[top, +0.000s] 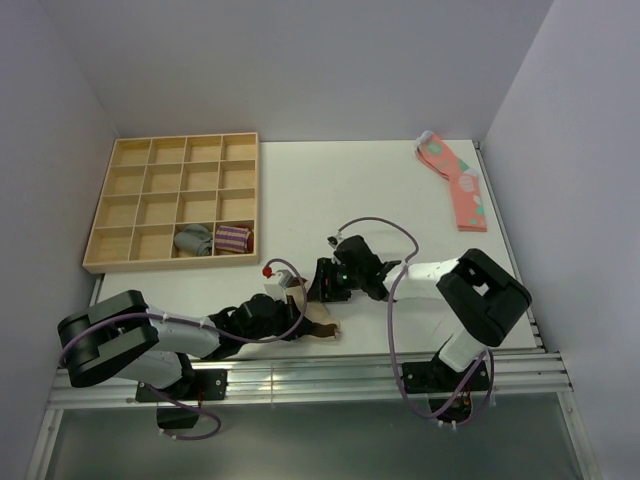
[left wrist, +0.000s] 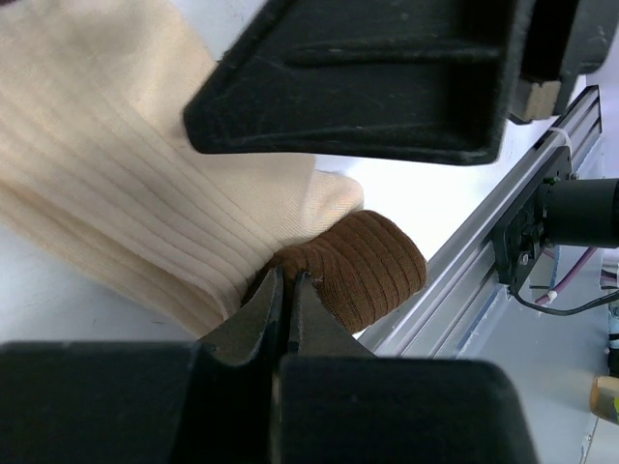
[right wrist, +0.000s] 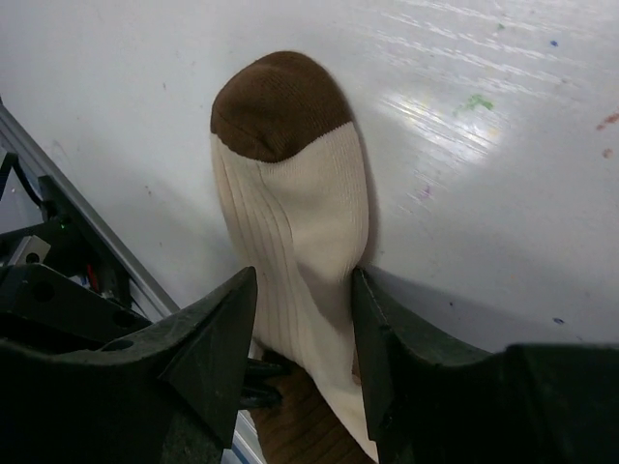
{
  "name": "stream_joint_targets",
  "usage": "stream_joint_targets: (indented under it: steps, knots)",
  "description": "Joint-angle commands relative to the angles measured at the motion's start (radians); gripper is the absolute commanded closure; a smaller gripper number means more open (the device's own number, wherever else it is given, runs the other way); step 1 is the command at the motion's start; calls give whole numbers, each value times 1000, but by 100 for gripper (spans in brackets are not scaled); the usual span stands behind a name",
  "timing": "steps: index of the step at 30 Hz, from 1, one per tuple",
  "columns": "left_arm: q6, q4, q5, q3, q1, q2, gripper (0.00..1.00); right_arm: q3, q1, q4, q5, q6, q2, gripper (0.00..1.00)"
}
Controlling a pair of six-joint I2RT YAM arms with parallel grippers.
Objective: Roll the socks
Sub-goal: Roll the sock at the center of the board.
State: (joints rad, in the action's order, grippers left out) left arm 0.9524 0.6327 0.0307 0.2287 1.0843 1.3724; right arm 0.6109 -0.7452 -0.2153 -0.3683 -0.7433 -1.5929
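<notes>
The beige socks [top: 320, 322] with brown ends lie near the table's front edge, between the two arms. My left gripper [left wrist: 286, 286] is shut on the brown ribbed cuff [left wrist: 372, 271], with the cream fabric [left wrist: 116, 174] stretching away to the left. My right gripper [right wrist: 305, 314] is open and straddles the cream sock [right wrist: 305, 213]. Its right finger [right wrist: 387, 338] touches the fabric and its left finger [right wrist: 218, 348] stands a little apart. The brown toe [right wrist: 276, 101] lies flat on the table beyond the jaws. From above, the right gripper [top: 330, 283] sits just behind the left gripper [top: 298, 322].
A wooden compartment tray [top: 100, 215] stands at the back left, holding a grey rolled sock [top: 193, 240] and a purple-striped one [top: 233, 238]. Pink spotted socks [top: 455, 180] lie at the back right. The aluminium rail [left wrist: 484, 251] runs along the table's front edge, right by the cuff.
</notes>
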Motion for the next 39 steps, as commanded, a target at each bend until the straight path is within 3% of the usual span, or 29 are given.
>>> stream_joint_targets:
  steps: [1,8,11,15,18,24,39]
  knots:
    - [-50,-117,-6,-11,-1,24,100,27,3,39,-3,12,-56,48]
    - [-55,-120,-15,-9,-1,25,100,39,3,24,-14,2,-78,58]
    - [-53,-116,-18,-11,-1,33,100,39,3,21,-9,-1,-88,67]
    - [-53,-128,-20,-14,-1,14,100,24,4,20,41,-10,-75,92]
    - [-55,-160,-15,-9,-1,-16,100,9,4,47,124,-21,-35,99]
    - [-67,-229,-3,9,-1,-81,100,10,9,125,265,-34,46,100]
    - [-41,-301,-15,70,-26,14,100,-37,33,151,316,-48,77,100]
